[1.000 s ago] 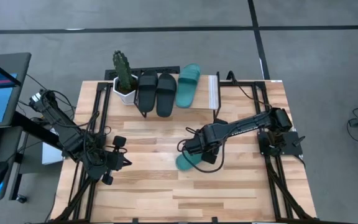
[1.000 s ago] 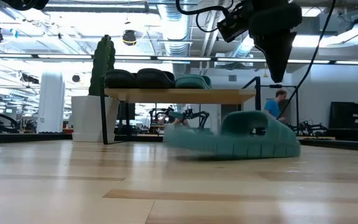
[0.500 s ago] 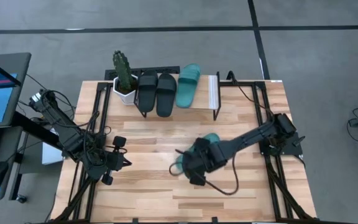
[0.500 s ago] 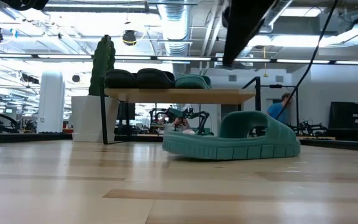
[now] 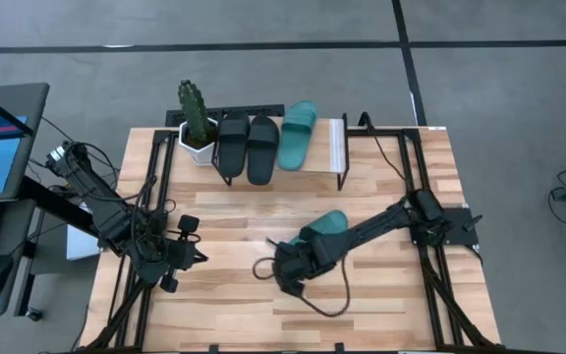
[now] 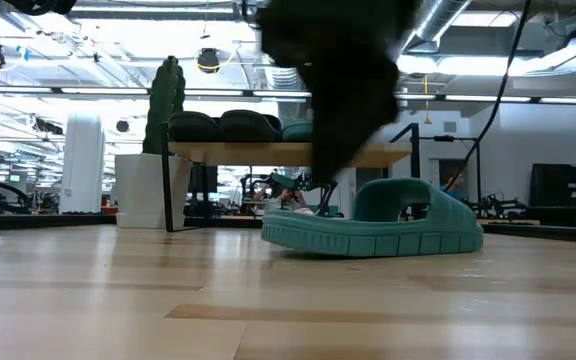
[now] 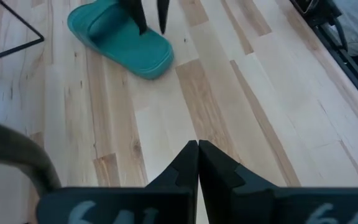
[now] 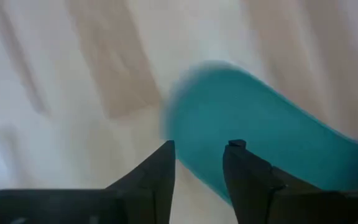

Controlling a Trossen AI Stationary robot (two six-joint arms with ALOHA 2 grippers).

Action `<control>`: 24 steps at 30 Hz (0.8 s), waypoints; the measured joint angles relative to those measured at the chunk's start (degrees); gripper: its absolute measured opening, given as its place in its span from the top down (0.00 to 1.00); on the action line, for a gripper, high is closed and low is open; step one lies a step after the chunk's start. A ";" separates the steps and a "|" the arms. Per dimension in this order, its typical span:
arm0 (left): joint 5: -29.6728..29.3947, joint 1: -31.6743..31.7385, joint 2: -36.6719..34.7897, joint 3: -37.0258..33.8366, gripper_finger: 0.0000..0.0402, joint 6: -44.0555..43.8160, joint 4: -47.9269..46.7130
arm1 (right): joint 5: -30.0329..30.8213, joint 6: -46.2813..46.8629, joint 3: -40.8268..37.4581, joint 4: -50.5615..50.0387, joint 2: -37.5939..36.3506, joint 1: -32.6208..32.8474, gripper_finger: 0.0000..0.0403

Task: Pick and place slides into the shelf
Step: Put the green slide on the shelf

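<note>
One teal slide (image 5: 328,225) lies flat on its sole mid-table, its strap (image 6: 400,200) toward the right. My right gripper (image 8: 201,155) is open and hangs over the slide's rounded end (image 8: 194,93), one finger on either side of its edge; the arm hides that end in the high view. My left gripper (image 7: 197,152) is shut and waits at the table's left side, pointing at the slide (image 7: 120,37). Two black slides (image 5: 249,143) and a teal one (image 5: 297,133) rest on the shelf (image 5: 337,146) at the far edge. My right gripper is open above the teal slide's rounded end (image 8: 229,118), coming from above and pointing down. I cannot tell whether either finger touches the slide. The slide lies flat on the table.
A potted cactus (image 5: 195,116) stands at the shelf's left end. Cables (image 5: 327,300) loop on the table near the right gripper. Black frame rails (image 5: 430,265) run along both table sides. A monitor and mouse sit off the table's left.
My right gripper has swung from above the slide's strap end toward the table's near-left, and lower, and now hangs over the slide's other end. The teal slide, blurred and slightly tipped a second ago, has settled flat and has lain still since.
</note>
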 joint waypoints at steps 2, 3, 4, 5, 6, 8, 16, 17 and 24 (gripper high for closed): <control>0.09 -0.01 0.15 0.02 1.00 -0.06 -0.16 | -4.68 0.48 1.25 5.17 1.97 -1.32 0.71; 0.07 0.02 0.13 0.02 1.00 -0.03 -0.36 | -6.93 0.54 1.17 4.83 2.39 -1.84 0.72; 0.09 0.01 0.08 0.02 1.00 -0.02 -0.30 | -9.02 0.55 0.97 2.60 2.87 -2.31 0.72; 0.12 -0.01 0.18 0.04 1.00 -0.04 -0.20 | -11.60 0.52 1.27 3.58 3.82 -2.70 0.72; 0.14 0.00 0.33 0.02 1.00 -0.03 -0.31 | -13.77 0.59 1.67 5.96 4.78 -3.19 0.72; 0.33 -0.01 0.54 0.02 1.00 0.09 -0.36 | -17.32 0.88 1.76 5.92 5.59 -3.84 0.72; 0.94 -0.03 1.47 0.00 1.00 0.35 -0.27 | -22.19 0.18 2.15 8.98 9.30 -5.04 0.72; 0.96 -0.03 1.54 0.02 1.00 0.39 -0.11 | -22.19 0.15 2.17 9.04 9.37 -5.10 0.72; 0.96 -0.03 1.62 0.01 1.00 0.44 -0.26 | -22.31 0.76 2.09 9.18 9.19 -5.44 0.72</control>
